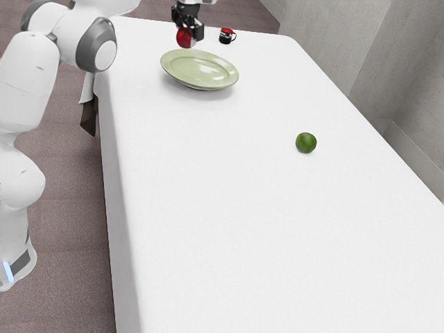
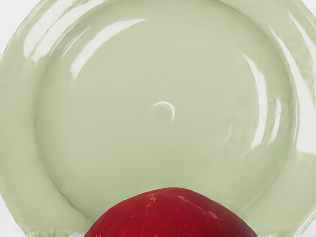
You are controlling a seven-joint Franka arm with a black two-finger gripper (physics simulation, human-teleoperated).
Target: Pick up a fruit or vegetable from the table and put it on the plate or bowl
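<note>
Carry step in hand: the red apple (image 1: 184, 39) is clamped between the fingers of the gripper (image 1: 186, 32), held above the far rim of the green plate (image 1: 200, 69), top centre of the exterior view. In the wrist view the plate (image 2: 148, 98) is seen directly beneath the apple (image 2: 170, 215). Next move, as judged: a short descent over the plate's middle, then release — kept low so rolling off is avoided. A lime (image 1: 306, 143) lies on the table (image 1: 208, 229), right of centre.
</note>
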